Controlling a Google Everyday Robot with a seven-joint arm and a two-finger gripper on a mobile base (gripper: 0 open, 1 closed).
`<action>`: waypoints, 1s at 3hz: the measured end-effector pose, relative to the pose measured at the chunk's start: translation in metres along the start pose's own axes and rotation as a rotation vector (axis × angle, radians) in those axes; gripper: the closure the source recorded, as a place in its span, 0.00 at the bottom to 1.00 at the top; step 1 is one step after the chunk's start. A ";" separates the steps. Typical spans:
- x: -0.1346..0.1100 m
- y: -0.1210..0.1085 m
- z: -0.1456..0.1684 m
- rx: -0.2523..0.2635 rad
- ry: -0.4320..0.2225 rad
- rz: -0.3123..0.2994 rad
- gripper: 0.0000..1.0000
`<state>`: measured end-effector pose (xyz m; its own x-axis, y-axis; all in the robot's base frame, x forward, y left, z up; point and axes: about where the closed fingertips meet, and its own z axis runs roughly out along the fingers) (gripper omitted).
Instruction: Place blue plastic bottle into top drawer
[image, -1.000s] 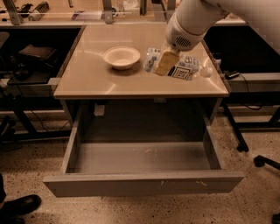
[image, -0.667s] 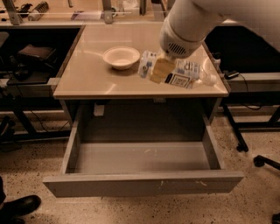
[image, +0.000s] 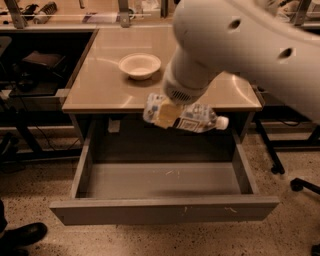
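Gripper (image: 166, 115): clenched on the blue plastic bottle (image: 196, 119), one tan finger lying across the bottle's label end. It hangs just in front of the table's front edge, above the rear part of the open drawer.

Bottle: held clear of all surfaces and lying roughly level, its white cap pointing to 3 o'clock and tipped slightly down.

Top drawer (image: 165, 210): pulled fully out at 6 o'clock from the gripper. The interior is visible and the grey front carries small white scuffs.

White arm (image: 235, 45): runs from the gripper toward 2 o'clock and covers the right side of the tan table (image: 100, 85).

Cream bowl (image: 140, 65): upright on the tabletop at 11 o'clock from the gripper, apart from the bottle.
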<state>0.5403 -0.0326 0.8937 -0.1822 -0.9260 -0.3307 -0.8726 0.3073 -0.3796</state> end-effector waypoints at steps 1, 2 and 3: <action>-0.019 0.069 0.074 -0.139 -0.071 0.010 1.00; -0.022 0.133 0.144 -0.261 -0.103 0.046 1.00; -0.017 0.176 0.199 -0.343 -0.085 0.080 1.00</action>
<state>0.4797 0.0810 0.6607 -0.2302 -0.8758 -0.4242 -0.9611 0.2731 -0.0423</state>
